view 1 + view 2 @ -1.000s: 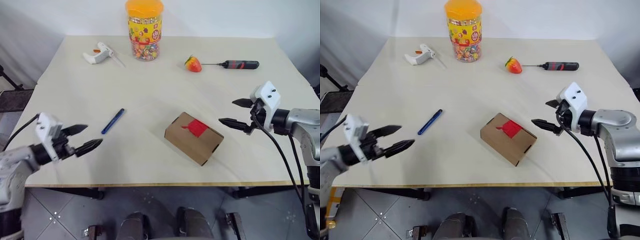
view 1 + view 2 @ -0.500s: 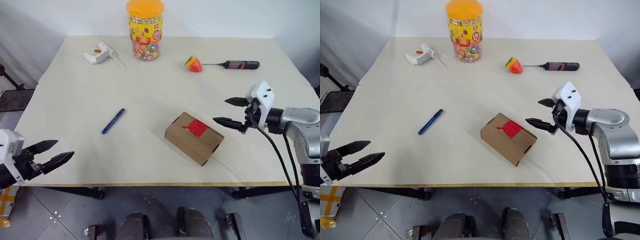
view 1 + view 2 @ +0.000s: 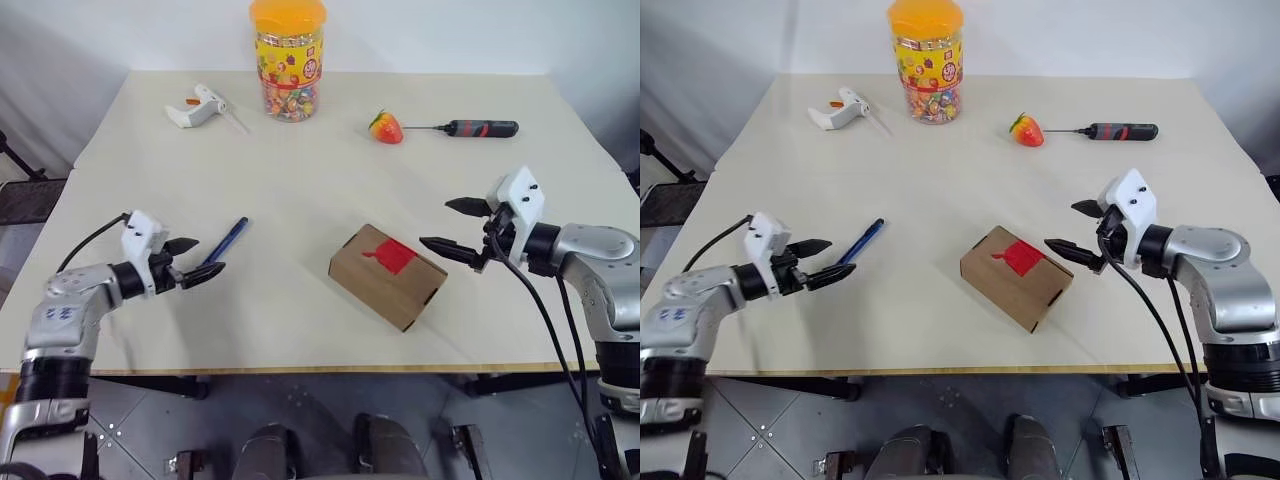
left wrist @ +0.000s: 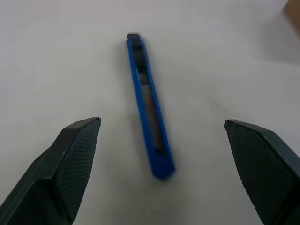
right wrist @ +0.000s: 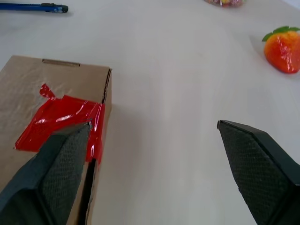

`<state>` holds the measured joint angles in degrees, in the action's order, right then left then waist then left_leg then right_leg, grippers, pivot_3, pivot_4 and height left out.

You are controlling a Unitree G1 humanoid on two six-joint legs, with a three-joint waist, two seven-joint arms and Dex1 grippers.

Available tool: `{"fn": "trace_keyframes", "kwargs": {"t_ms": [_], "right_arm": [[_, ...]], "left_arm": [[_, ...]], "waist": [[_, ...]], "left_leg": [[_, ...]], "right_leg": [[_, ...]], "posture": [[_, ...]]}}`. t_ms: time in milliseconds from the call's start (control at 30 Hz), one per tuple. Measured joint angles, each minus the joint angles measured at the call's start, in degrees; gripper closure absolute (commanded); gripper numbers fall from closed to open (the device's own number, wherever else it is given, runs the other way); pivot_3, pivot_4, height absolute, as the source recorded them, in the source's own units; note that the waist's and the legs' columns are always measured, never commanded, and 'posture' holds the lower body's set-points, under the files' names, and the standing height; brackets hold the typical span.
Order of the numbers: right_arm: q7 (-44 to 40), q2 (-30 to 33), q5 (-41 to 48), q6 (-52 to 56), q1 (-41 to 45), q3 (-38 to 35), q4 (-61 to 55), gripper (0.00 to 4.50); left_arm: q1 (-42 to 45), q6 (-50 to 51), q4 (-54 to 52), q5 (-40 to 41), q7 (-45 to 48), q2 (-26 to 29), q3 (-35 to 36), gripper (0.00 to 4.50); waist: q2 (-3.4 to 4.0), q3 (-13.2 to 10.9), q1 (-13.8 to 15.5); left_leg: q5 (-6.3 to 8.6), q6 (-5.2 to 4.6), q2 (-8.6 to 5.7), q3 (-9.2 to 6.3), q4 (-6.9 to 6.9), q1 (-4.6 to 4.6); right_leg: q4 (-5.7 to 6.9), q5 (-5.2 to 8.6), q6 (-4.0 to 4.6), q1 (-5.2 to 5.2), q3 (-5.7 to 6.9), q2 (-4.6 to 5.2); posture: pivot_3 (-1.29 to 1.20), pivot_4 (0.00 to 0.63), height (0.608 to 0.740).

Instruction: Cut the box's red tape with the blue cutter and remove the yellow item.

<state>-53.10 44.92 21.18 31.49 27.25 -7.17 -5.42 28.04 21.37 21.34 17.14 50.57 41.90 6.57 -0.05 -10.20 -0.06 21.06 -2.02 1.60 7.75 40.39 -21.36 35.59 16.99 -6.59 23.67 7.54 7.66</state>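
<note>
Left gripper (image 3: 198, 258) open, low, aimed at blue cutter (image 3: 226, 241)

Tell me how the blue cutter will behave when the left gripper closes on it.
The blue cutter looks like a slim, rigid plastic stick, so it should stay stiff and feel light. It lies flat on the smooth table, so it may skid or pivot if one finger touches first. The left gripper stands open wide around it; a grip near mid-length would probably keep it from tilting.
</note>
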Motion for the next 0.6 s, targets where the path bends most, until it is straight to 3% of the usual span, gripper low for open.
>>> {"fn": "trace_keyframes", "kwargs": {"t_ms": [67, 200, 300, 433, 533, 600], "right_arm": [[0.65, 0.07, 0.39, 0.21, -1.15, -0.63, -1.0, 0.01], [1.98, 0.14, 1.03, 1.38, -3.04, -1.92, -3.21, 0.0], [2.73, 0.68, 1.22, 2.18, -4.17, -2.89, -4.26, 0.0], [3.3, 0.96, 1.64, 2.4, -4.67, -3.73, -5.06, 0.0], [3.71, 0.97, 1.66, 2.41, -4.7, -4.03, -5.23, 0.0], [3.82, 0.97, 1.67, 2.41, -4.69, -4.03, -5.23, 0.0]], "left_arm": [[2.18, -1.45, 2.98, -1.64, 0.2, -0.43, -1.2, 0.01], [6.82, -1.41, 8.0, -3.85, 0.45, -0.77, -3.34, 0.88], [8.74, -1.61, 10.06, -5.4, 2.2, -0.29, -4.97, 0.88], [9.61, -0.79, 10.52, -6.64, 3.11, 0.43, -5.66, 1.72], [9.33, -1.63, 10.45, -7.05, 4.01, 0.54, -5.68, 1.72], [9.09, -1.93, 10.19, -7.18, 5.12, 0.81, -5.86, 2.1]], "waist": [[-0.01, 0.0, -0.03], [-0.01, 0.01, 0.07], [-0.01, 0.02, 0.17], [0.01, 0.03, 0.02], [0.02, 0.03, 0.01], [0.02, 0.04, 0.02]], "left_leg": [[0.0, 0.0, 0.02, 0.03, -0.01, 0.03], [-0.01, -0.02, 0.04, 0.05, 0.0, 0.11], [-0.02, -0.04, 0.01, 0.12, 0.01, 0.14], [-0.02, -0.03, 0.04, 0.12, 0.0, 0.2], [-0.02, -0.04, 0.04, 0.11, 0.0, 0.21], [-0.02, -0.03, 0.04, 0.12, 0.0, 0.21]], "right_leg": [[0.01, 0.0, 0.0, 0.0, 0.01, -0.01], [0.05, 0.0, 0.0, -0.02, -0.06, -0.01], [0.06, -0.01, -0.02, -0.04, -0.11, 0.02], [0.06, -0.01, -0.02, -0.04, -0.16, 0.01], [0.06, -0.01, -0.02, -0.04, -0.19, 0.01], [0.06, -0.01, -0.02, -0.04, -0.19, 0.01]], "posture": [[0.0, 0.15, 0.74], [0.0, 0.15, 0.74], [0.0, 0.15, 0.74], [0.0, 0.15, 0.74], [0.0, 0.15, 0.74], [0.0, 0.15, 0.74]]}}
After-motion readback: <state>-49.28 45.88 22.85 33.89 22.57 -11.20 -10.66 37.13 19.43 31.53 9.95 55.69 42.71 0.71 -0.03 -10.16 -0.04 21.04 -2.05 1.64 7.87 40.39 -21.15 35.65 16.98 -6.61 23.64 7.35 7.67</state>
